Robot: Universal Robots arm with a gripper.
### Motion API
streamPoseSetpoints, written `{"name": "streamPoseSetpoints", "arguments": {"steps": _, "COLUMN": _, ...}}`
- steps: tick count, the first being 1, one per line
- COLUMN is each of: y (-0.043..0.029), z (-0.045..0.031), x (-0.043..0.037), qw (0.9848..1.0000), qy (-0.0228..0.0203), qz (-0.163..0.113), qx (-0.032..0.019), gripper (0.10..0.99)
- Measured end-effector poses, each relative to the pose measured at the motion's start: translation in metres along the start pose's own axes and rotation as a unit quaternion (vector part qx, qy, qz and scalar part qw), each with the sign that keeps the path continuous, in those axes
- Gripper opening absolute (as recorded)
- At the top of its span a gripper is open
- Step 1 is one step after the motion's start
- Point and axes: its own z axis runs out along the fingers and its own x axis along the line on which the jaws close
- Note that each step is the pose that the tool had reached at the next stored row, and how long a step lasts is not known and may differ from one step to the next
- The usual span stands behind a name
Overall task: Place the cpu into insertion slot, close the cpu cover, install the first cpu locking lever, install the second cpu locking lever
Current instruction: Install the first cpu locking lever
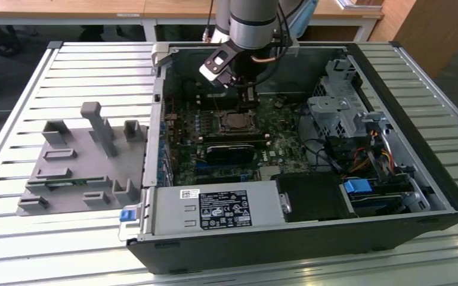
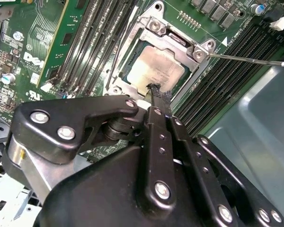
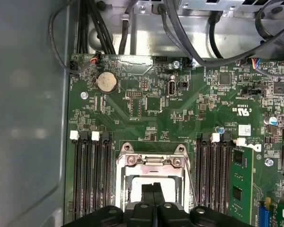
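Now poised with gripper (image 2: 156, 90) pinched together and empty, over the chip (image 2: 154, 71) seated in its socket (image 1: 222, 123) under the lowered cover (image 2: 175, 40). Risks scratching it or skidding off the loose lever (image 2: 246, 59) if pressed askew.

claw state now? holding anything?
Claw: closed, holding nothing; tips sit at the edge of the cpu cover, over the cpu.
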Motion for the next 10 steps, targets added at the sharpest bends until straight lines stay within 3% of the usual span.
{"name": "streamPoseSetpoints", "arguments": {"steps": 10, "y": -0.0006, "z": -0.0027, "x": 0.0000, "qw": 1.0000, "qy": -0.0001, "qz": 0.000, "qx": 0.0000, "gripper": 0.106}}
